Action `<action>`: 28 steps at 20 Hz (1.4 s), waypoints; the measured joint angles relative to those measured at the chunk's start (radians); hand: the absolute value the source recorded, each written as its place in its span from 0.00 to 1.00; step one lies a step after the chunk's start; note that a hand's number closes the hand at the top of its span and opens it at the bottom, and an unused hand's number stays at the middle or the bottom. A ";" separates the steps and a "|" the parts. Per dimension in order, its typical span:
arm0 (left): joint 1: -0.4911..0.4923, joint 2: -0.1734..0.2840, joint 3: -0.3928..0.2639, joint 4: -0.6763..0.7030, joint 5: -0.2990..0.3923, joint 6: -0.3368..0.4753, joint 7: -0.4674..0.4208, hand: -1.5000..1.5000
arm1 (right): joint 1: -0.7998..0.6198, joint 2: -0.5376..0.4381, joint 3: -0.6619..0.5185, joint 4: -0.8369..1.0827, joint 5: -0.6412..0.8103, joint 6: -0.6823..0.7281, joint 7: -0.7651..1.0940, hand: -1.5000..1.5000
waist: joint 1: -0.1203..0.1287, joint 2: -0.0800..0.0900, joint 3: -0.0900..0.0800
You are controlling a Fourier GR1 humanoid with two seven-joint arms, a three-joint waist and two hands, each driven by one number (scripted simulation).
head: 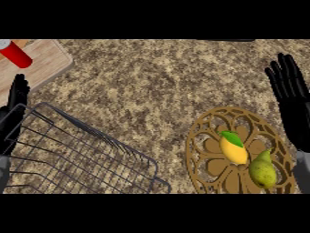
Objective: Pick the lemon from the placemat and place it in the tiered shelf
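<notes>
At the right edge of the frame, the robot's black right hand point(297, 105) stands upright with its fingers straight and slightly spread, pointing toward the top of the picture, holding nothing. Its grey forearm runs down from it to the lower right corner. Just to the left of that hand and forearm lies the round, golden-brown openwork placemat point(209, 136) with a flower-like cut-out pattern, flat on the speckled brown granite counter point(150, 77).

On the placemat, near its middle, rests the yellow lemon with a green leaf at its upper end point(233, 149), lying lengthwise from upper left to lower right. Beside it, lower and further right, lies a green pear point(263, 170), its narrow end pointing up; the two fruits look to be touching or nearly so where the lemon's lower end meets the pear. The right hand is near both fruits but touches neither.

Across the counter, at the left edge of the frame, the black left hand point(11, 113) is also open, fingers straight and pointing up, resting just behind the wires of the dark metal wire tiered shelf point(83, 154). That shelf fills the lower left of the frame, well apart from the placemat.

In the upper left corner lies a pale wooden cutting board point(43, 63), and on it a red cylindrical can with a light top point(13, 53), standing upright.
</notes>
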 measured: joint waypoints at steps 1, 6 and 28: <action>0.024 0.005 0.007 -0.022 0.007 0.005 0.021 0.50 | -0.012 0.015 0.014 0.017 0.011 0.010 -0.012 1.00 | -0.010 -0.004 -0.001; 0.061 -0.006 0.034 0.002 0.084 -0.012 0.137 0.50 | -0.107 0.077 0.181 0.031 0.131 0.027 0.001 1.00 | -0.029 -0.011 -0.007; 0.186 -0.030 0.083 -0.098 0.188 -0.053 0.284 0.50 | 0.120 -0.041 0.483 -0.240 1.152 -0.132 0.701 0.00 | -0.089 -0.031 -0.007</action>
